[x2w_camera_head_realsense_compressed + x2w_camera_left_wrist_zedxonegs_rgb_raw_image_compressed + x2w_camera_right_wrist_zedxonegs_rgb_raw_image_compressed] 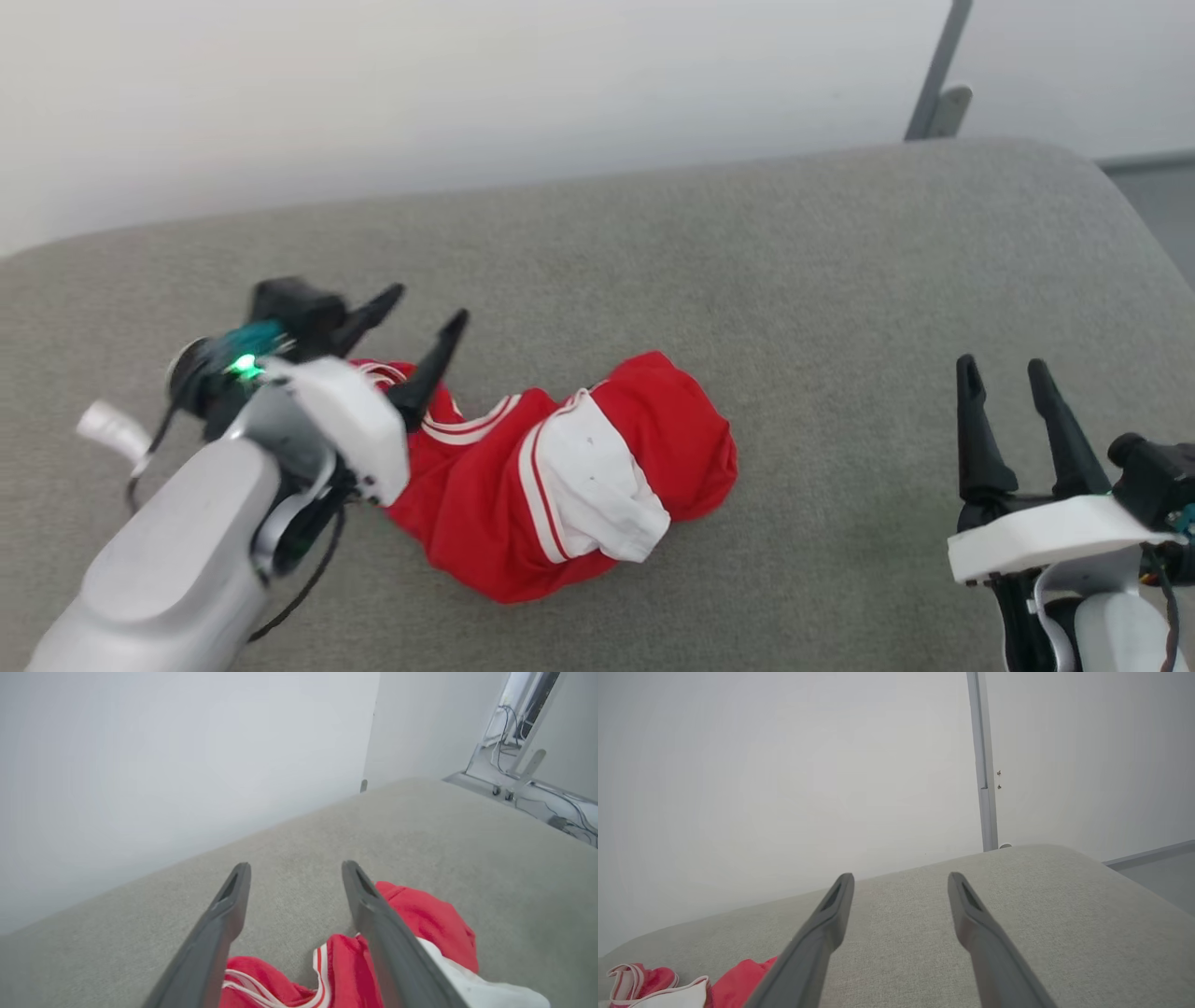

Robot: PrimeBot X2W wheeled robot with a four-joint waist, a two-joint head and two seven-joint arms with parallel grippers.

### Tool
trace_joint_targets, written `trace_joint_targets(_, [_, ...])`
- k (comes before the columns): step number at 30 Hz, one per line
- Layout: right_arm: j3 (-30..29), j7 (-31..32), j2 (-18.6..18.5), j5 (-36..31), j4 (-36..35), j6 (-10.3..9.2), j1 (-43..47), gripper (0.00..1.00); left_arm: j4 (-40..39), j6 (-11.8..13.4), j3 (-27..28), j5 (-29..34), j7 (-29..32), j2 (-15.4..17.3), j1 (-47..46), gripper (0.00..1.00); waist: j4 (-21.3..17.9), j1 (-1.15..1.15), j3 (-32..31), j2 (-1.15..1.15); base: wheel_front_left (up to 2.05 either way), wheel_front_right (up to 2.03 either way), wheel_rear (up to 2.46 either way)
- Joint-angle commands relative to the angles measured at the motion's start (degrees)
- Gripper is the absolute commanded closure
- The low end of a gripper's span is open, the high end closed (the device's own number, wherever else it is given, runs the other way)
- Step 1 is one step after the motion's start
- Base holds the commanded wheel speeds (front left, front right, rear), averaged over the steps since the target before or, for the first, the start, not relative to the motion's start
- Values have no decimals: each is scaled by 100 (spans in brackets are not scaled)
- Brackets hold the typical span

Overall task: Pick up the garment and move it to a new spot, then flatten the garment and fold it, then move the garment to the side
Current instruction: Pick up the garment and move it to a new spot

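**A:** Head view: are we gripping the garment (pixel 560 476)?

**B:** No. It's lying bunched on the grey cushion (pixel 747 261), beneath our left gripper (pixel 427 306); we're holding that and the right gripper (pixel 1002 366) wide open, empty.

Lower left: pale grey forearm (pixel 168 551), white wrist shell (pixel 350 420), green LED (pixel 245 364), blk cable (pixel 313 574). On left gripper (pixel 428 305) & right gripper (pixel 1002 365): long blk fingers (pixel 976 439).

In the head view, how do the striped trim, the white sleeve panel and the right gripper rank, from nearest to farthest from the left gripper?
Measured from the left gripper:
1. striped trim: right beside its fingers, at the left end of the garment.
2. white sleeve panel: mid-garment, further right.
3. right gripper: far right side of the cushion, apart from the garment.
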Motion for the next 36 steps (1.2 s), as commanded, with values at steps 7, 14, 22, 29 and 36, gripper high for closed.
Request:
trace_joint_targets(7, [3, 80, -44, -1, -124, 0, 174, 0, -670, 595, 633, -104, -1139, 459, 1038, 0, 195, 0, -243, 0, 0, 0, 0])
trace_joint_targets(14, [28, 95, -101, 35, -195, 0, 289, 0, -1464, 1125, 1315, -166, -1503, 599, 2181, 0, 361, 0, -294, 0, 0, 0, 0])
trace_joint_targets(22, [98, 83, -159, 73, -261, 0, 401, 0, -2077, 1151, 2399, 209, -1524, 153, 3300, 0, 519, 0, -292, 0, 0, 0, 0])
trace_joint_targets(29, [110, 87, -200, 95, -273, 0, 478, 0, -2131, 740, 3304, 614, -1525, -384, 3892, 0, 588, 0, -284, 0, 0, 0, 0])
trace_joint_targets(36, [102, 85, -187, 81, -245, 0, 526, 0, -1977, 280, 3867, 944, -1525, -887, 4178, 0, 634, 0, -319, 0, 0, 0, 0])
